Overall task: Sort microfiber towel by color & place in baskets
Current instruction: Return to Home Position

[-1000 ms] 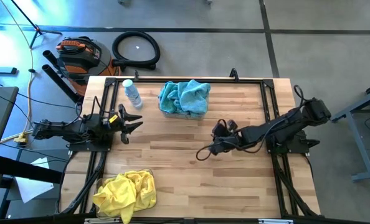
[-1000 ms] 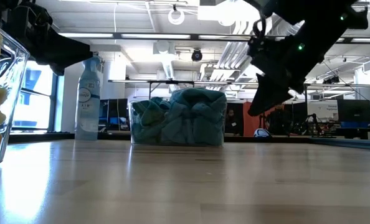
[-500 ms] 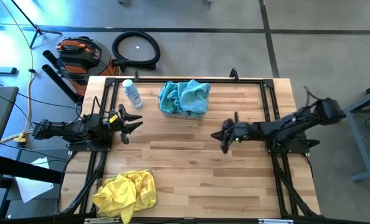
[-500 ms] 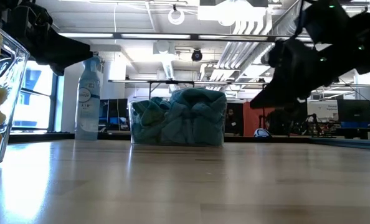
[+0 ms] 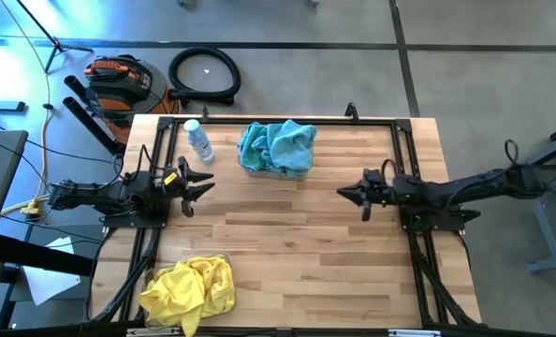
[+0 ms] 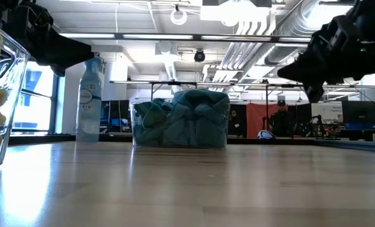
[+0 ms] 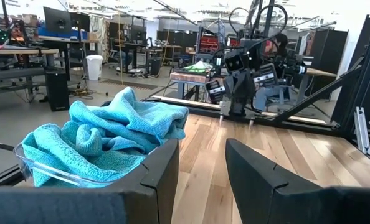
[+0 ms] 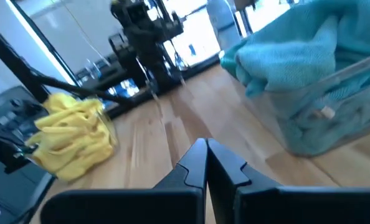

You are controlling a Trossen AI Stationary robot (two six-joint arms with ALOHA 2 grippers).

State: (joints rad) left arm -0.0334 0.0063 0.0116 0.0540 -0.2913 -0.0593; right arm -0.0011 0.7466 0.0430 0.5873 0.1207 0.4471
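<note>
Sorting looks done, so the step in hand is homing: the right hand, pinched narrow and empty, hangs toward the surface's right edge and need only fold back. Blue towels fill the far-edge bin, yellow towels the near left corner, both well apart from it; the left hand waits part open at the left edge

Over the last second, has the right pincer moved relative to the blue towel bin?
Yes. The right pincer drew back toward the table's right edge, from level with the blue towel bin's right end to well past it.
</note>
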